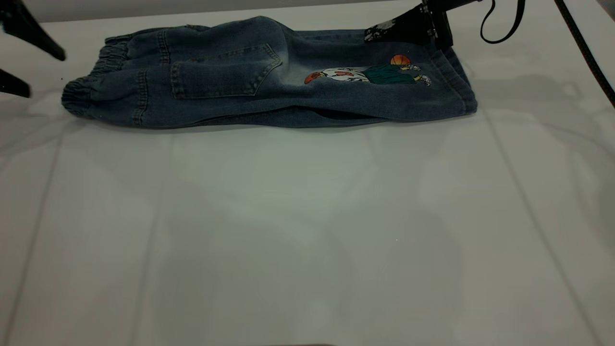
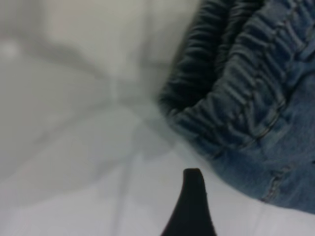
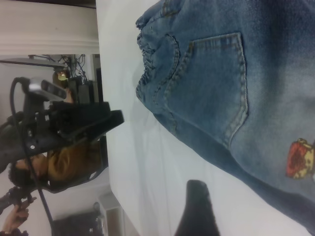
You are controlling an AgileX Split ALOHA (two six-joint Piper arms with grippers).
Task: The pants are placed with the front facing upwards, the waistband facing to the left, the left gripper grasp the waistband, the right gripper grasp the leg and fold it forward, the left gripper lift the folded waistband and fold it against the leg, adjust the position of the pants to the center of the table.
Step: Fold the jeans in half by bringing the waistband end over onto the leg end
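Observation:
The blue denim pants (image 1: 269, 81) lie folded lengthwise along the far part of the white table (image 1: 307, 216). Their elastic waistband (image 1: 91, 91) is at the left and the leg cuffs (image 1: 456, 81) at the right. A back pocket (image 1: 226, 72) and a cartoon print (image 1: 370, 74) face up. My left gripper (image 1: 41, 72) is open just left of the waistband (image 2: 236, 98), without touching it; one finger (image 2: 192, 206) shows over bare table. My right gripper (image 1: 408, 29) hovers open at the far edge of the leg end; one finger (image 3: 197, 206) shows beside the pants (image 3: 236, 88).
Black cables (image 1: 581, 43) hang from the right arm over the table's far right corner. In the right wrist view the left arm (image 3: 74, 123) stands beyond the waistband, with a person (image 3: 49, 167) and equipment behind it. The table's near half lies white in front of the pants.

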